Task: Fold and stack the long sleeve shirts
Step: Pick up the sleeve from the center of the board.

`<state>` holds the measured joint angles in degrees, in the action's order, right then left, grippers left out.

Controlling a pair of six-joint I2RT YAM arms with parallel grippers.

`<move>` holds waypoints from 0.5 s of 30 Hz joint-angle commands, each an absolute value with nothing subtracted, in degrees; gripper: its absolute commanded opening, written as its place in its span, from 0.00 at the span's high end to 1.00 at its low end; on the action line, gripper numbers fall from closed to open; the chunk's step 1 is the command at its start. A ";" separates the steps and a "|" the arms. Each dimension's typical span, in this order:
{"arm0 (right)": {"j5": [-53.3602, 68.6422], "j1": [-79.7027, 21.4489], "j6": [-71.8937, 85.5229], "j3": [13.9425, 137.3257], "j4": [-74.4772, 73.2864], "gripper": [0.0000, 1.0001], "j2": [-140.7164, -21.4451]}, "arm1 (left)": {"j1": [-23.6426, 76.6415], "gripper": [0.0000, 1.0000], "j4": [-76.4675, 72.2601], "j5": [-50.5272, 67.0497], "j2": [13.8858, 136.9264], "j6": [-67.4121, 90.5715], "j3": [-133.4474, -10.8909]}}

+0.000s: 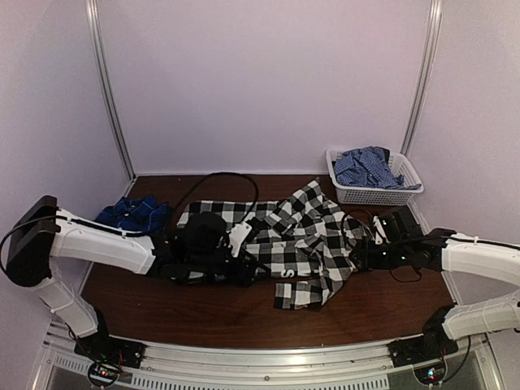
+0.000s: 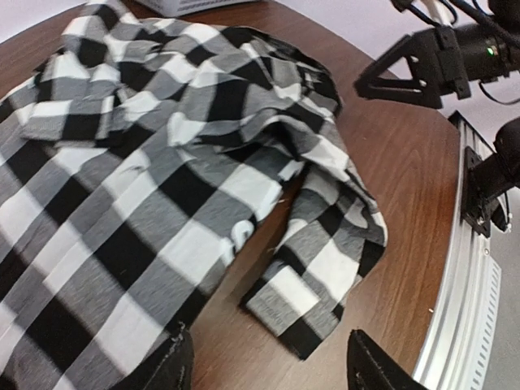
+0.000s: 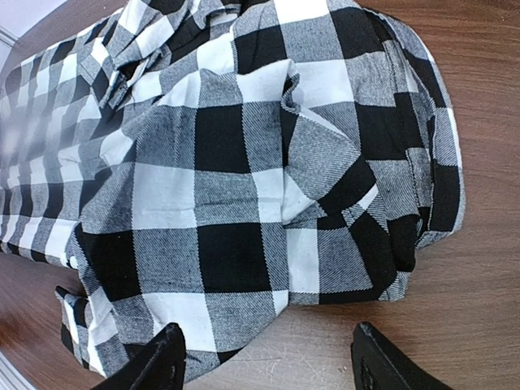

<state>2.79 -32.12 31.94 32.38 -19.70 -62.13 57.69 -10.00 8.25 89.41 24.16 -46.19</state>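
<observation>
The dark blue plaid shirt [image 1: 134, 215] lies bunched at far left, behind the left arm [image 1: 106, 240]. The left gripper [image 2: 264, 366], spread and empty, hovers over the left part of the black-and-white checked shirt [image 1: 305, 240], which is crumpled mid-way across the brown table [image 1: 203, 313]. The right gripper [image 3: 264, 366], likewise spread, hangs over the shirt's right edge. A white basket [image 1: 370, 193] of blue cloth [image 1: 366, 166] stands back right, against pale walls [image 1: 260, 81].

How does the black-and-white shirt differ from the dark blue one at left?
The black-and-white shirt lies spread and rumpled across the middle of the table; the dark blue shirt is a small heap at the far left. The first has large checks, the blue one a finer, darker plaid. Both rest on the table.
</observation>
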 commanded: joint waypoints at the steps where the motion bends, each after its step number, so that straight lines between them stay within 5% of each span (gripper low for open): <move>1: 1.34 -31.46 32.45 34.96 -21.38 0.29 -64.79 | 63.23 0.34 -13.30 9.59 99.97 19.10 -55.09; 15: 2.12 -25.58 29.62 34.62 -22.55 0.29 -63.48 | 71.46 0.34 -3.22 12.13 123.35 13.90 -80.31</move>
